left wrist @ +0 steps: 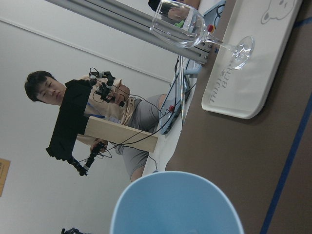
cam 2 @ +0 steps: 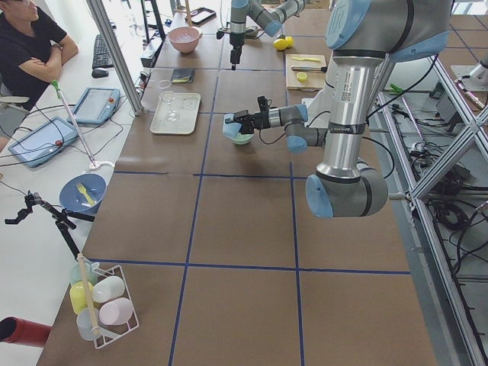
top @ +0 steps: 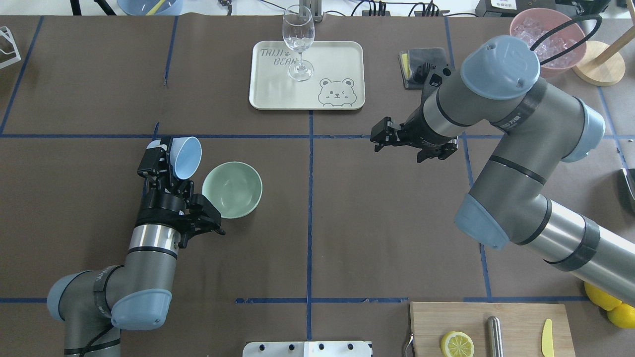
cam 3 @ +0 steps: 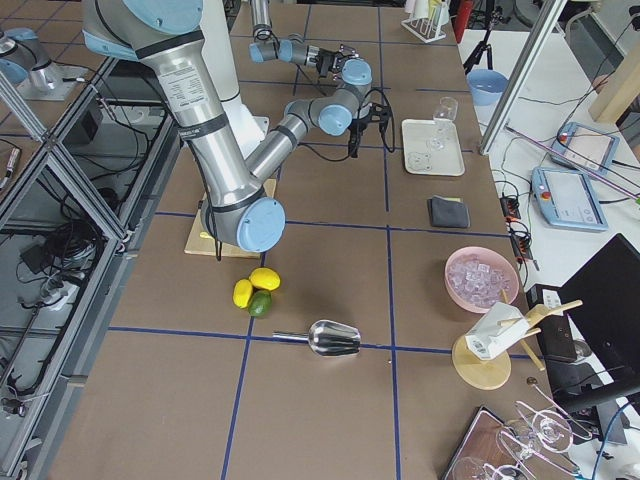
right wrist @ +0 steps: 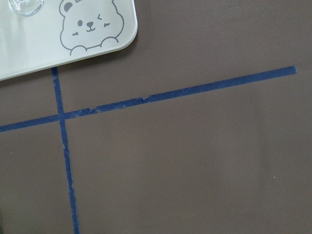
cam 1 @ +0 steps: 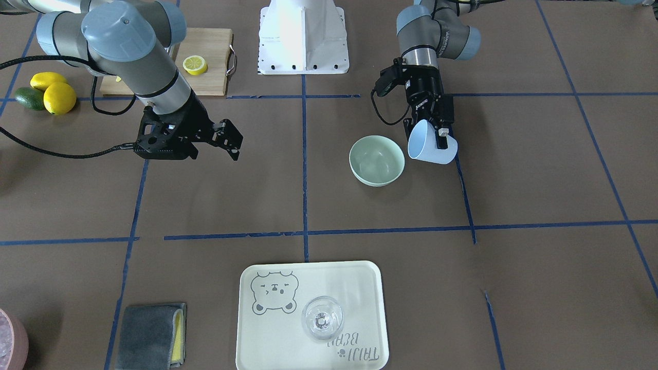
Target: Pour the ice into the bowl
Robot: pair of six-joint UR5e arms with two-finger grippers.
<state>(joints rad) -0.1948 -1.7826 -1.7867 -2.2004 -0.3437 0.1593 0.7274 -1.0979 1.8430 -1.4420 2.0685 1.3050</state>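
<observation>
The pale mint-green bowl [top: 232,189] [cam 1: 377,159] stands on the brown table. Just beside it my left gripper [top: 166,159] [cam 1: 438,134] is shut on a light blue cup [top: 185,157] [cam 1: 431,145]. The cup is tipped onto its side, its mouth turned towards the bowl, and its rim fills the bottom of the left wrist view [left wrist: 176,204]. No ice shows clearly. The cup's inside looks bare and the bowl shows only faint glints. My right gripper [top: 377,139] [cam 1: 232,140] hovers open and empty over the table, well away from the bowl.
A cream tray [top: 268,96] holds a wine glass [top: 298,42]. A pink bowl of crushed-looking ice [top: 545,39] and a grey cloth [top: 421,64] lie behind the right arm. A cutting board [top: 516,317] carries a lemon slice [top: 457,344]. A person [cam 2: 30,46] sits by the table.
</observation>
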